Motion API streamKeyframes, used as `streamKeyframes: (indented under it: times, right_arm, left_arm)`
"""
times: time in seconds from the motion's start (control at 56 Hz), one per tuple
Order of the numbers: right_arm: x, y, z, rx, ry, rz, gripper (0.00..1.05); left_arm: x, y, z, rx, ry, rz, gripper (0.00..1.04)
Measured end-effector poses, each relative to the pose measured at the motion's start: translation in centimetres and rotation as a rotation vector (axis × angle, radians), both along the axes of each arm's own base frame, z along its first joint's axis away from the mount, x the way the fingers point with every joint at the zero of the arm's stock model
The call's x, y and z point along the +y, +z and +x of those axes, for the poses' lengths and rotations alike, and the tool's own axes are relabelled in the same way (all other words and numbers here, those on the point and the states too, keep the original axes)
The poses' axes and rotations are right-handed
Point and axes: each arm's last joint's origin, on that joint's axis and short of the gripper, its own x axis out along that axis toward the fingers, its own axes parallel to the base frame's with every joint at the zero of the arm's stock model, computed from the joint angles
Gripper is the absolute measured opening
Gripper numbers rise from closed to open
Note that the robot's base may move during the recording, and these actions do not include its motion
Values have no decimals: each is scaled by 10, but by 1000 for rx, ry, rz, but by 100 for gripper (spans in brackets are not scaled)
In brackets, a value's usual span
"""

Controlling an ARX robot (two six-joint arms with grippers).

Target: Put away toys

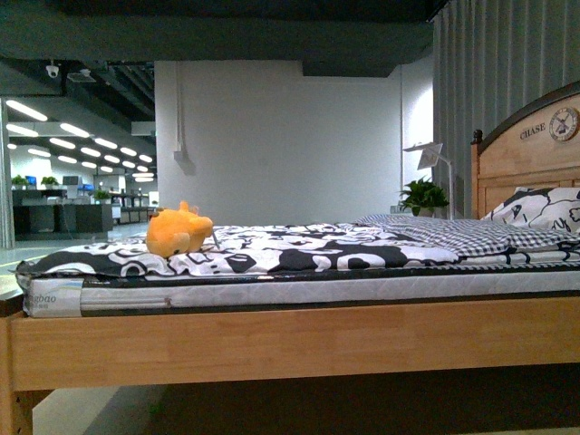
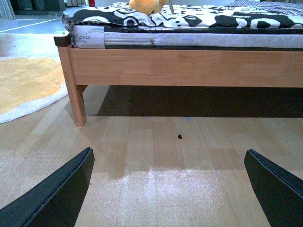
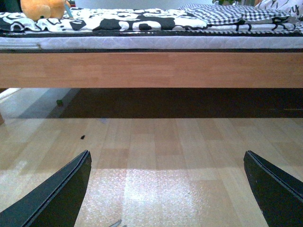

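The left gripper (image 2: 168, 150) hung low over the wooden floor (image 2: 156, 184), its dark fingers (image 2: 57, 196) spread wide apart; ahead stood the wooden bed frame (image 2: 189, 66), one leg (image 2: 76, 101) on the floor; the orange plush toy (image 2: 147, 5), cut off by the picture's edge, lay on the black-and-white sheet (image 2: 199, 19); a yellow rug (image 2: 23, 82) lay near the leg.

The left gripper (image 2: 168, 150) stands wide open, its 2 dark fingers (image 2: 57, 194) spread far apart with nothing held between them. The right gripper (image 3: 166, 152) is in the same pose, its 2 dark fingers (image 3: 54, 194) splayed and gripping nothing. Both grippers point forward and slightly downward.
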Motion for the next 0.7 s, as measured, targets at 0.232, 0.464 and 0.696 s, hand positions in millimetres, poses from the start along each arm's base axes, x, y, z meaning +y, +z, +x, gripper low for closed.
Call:
streamKeyframes:
  times: [0.232, 0.464, 0.696]
  right_arm:
    - [0, 0, 0, 0, 0, 0, 98]
    - [0, 0, 0, 0, 0, 0, 98]
    - [0, 0, 0, 0, 0, 0, 98]
  left_arm:
    - [0, 0, 0, 0, 0, 0, 99]
    - [0, 0, 0, 0, 0, 0, 99]
    - [0, 0, 0, 0, 0, 0, 99]
